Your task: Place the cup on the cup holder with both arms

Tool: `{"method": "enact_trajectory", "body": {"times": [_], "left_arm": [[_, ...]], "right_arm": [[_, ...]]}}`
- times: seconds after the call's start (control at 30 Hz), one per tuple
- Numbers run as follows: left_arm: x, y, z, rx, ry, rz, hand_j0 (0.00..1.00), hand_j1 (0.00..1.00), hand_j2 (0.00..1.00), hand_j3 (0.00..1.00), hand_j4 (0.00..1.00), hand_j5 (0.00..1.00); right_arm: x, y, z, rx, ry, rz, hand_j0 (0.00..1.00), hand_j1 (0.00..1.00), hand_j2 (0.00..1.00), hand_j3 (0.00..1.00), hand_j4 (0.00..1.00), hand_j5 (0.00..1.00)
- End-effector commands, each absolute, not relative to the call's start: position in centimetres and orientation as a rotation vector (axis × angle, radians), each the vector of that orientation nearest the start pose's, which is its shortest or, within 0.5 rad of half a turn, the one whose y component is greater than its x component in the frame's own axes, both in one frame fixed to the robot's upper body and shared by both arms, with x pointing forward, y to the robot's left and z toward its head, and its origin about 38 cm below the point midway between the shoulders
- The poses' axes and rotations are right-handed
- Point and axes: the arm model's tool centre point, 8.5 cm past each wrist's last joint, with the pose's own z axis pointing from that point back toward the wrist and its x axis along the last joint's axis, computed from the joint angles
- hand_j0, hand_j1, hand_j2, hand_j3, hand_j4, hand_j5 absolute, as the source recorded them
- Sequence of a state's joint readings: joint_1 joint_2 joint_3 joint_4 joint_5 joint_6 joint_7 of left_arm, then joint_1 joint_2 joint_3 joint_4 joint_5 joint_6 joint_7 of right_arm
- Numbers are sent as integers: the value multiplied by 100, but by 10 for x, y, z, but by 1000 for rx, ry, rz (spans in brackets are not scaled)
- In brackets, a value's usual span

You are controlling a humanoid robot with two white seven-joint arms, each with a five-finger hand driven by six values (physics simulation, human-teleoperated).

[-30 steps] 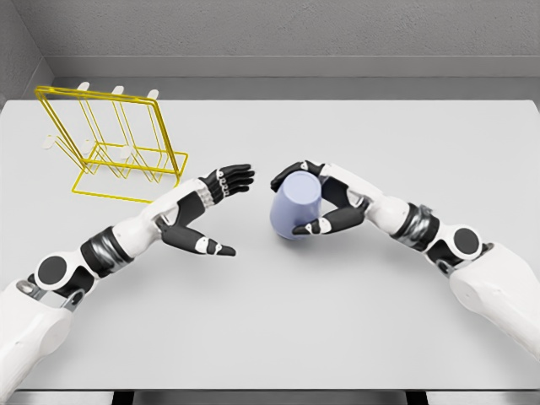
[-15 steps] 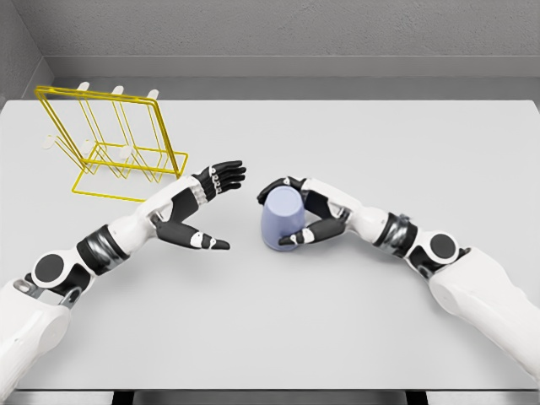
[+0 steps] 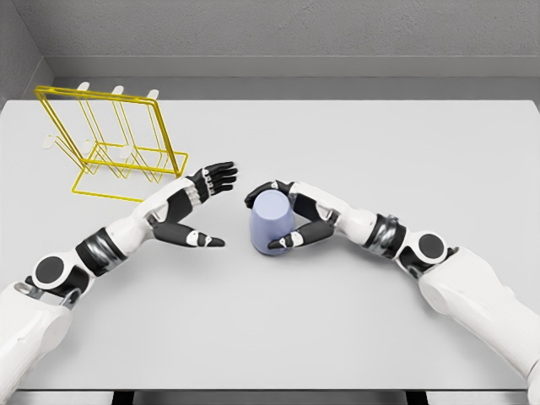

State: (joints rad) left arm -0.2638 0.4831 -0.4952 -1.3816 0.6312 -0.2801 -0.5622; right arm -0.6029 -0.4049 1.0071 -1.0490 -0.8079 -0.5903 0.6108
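A pale blue cup (image 3: 271,220) stands on the grey table (image 3: 337,321) near its middle, with my right hand (image 3: 272,215) wrapped around it from the right, fingers behind and thumb in front. Just to its left my left hand (image 3: 211,207) is open, fingers spread toward the cup and thumb low, a small gap away from it. The yellow wire cup holder (image 3: 114,143) with white-tipped pegs stands at the far left of the table, close beside my left hand and well apart from the right.
A grey wall runs behind the table's far edge. Both white forearms lie low over the table, the left from the lower left and the right from the lower right.
My right hand has carried the cup leftward and toward me, closing little of the gap to the left hand. The left hand has drawn back slightly to the left and stayed open.
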Motion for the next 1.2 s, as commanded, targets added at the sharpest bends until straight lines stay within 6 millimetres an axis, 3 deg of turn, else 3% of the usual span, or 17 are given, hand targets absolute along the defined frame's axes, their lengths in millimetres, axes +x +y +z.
{"method": "enact_trajectory", "body": {"times": [0.0,0.13,0.27,0.73,1.17], "left_arm": [[390,235,88,-684,-1560,-697,100,100,100,100,100,100],[387,222,84,-688,-1561,-719,100,100,100,100,100,100],[387,222,81,-680,-1556,-723,100,100,100,100,100,100],[388,224,78,-674,-1547,-719,100,100,100,100,100,100],[388,214,73,-672,-1546,-734,100,100,100,100,100,100]], "right_arm": [[420,-159,72,856,-1566,950,80,80,80,80,80,80],[421,-160,70,852,-1562,950,86,86,86,86,86,86],[423,-162,68,822,-1537,987,99,99,99,99,99,99],[427,-169,73,791,-1542,1021,100,100,100,100,100,100],[433,-235,82,632,-1513,1085,100,100,100,100,100,100]]}}
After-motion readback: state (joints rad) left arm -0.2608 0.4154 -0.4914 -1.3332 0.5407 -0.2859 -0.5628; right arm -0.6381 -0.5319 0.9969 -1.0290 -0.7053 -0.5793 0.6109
